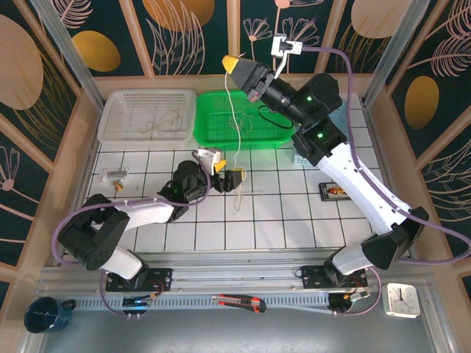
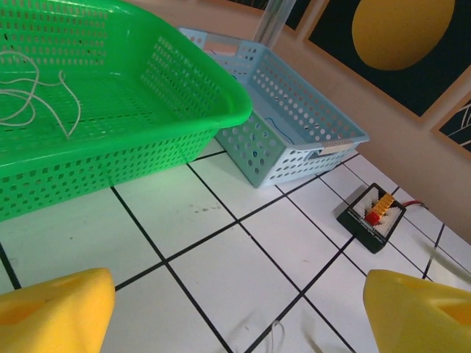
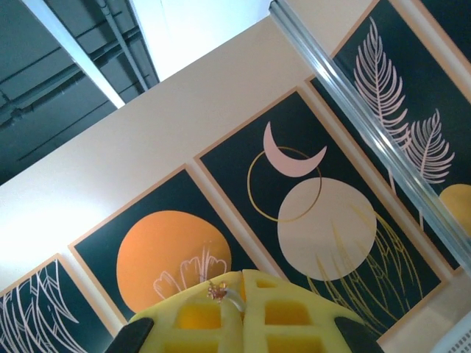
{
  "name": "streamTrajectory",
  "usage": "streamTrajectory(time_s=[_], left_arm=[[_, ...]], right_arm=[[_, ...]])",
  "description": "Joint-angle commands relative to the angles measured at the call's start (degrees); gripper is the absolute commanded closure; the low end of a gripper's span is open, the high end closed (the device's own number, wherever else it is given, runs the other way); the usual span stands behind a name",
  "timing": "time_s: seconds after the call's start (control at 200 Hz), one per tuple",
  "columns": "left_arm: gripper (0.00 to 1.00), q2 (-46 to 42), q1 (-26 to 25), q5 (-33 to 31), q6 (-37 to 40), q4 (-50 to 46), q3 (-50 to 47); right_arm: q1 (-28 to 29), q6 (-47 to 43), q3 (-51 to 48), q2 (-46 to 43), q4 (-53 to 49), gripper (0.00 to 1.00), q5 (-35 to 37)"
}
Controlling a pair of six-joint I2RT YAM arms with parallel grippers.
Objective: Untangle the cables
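Currently I note my right gripper [image 1: 234,68] raised over the green basket [image 1: 210,140], its fingers clamped together on a white cable [image 1: 239,193] that hangs down to the tiled table [image 1: 294,220]. My left gripper [image 1: 228,171] sits low beside that strand, jaws apart, holding nothing. A tan cord [image 1: 246,125] lies in the green basket.

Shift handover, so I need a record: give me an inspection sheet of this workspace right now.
Surface: white tiled table, nothing spilled.
Job's things: white cord hangs from right tool to table; thin cords in white basket; loose cord in green basket.
Clutter: black box, brass part, knife, clock, mug, blue basket.
Tools: left tool open, low beside the white cord; right tool raised, shut on it.
Cables: purple cables along both arms.
Surroundings: patterned wall panels.
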Motion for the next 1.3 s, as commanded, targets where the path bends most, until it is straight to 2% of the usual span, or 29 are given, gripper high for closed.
streamTrajectory(time_s=[0.0,0.16,0.305,0.385,0.55,0.616,1.056,1.296], left_arm=[[0.13,2.7,-0.5,2.9,-0.4,4.6,2.0],[0.14,4.8,-1.6,5.3,-2.1,7.7,0.8],[0.13,4.2,-1.6,3.9,-3.7,9.9,-2.0],[0.13,2.5,-1.7,-1.6,-4.0,7.1,-2.8],[0.06,-3.1,-1.7,-18.4,-5.1,-2.5,-3.8],[0.04,-5.4,-1.6,-21.5,-5.1,-4.5,-4.9],[0.01,-17.5,-1.6,-21.0,-3.7,-8.0,-11.4],[0.01,-22.3,-1.6,-24.0,-6.1,-10.7,-13.6]], right_arm=[[1.0,-1.2,2.3,-0.7,0.7,1.0,-0.9],[1.3,-1.5,2.7,-0.5,0.1,1.0,-1.4],[1.4,-1.5,1.9,-0.8,0.6,1.0,-1.4],[1.4,-1.7,1.5,-1.0,0.5,1.0,-1.2],[1.3,-2.8,1.0,-1.8,-0.2,1.0,-0.6],[1.3,-3.2,0.7,-2.2,-0.5,1.0,-0.1],[-0.1,-4.2,1.4,-0.8,-1.2,1.0,0.2],[-3.3,-3.9,2.0,1.5,0.7,1.0,0.1]])
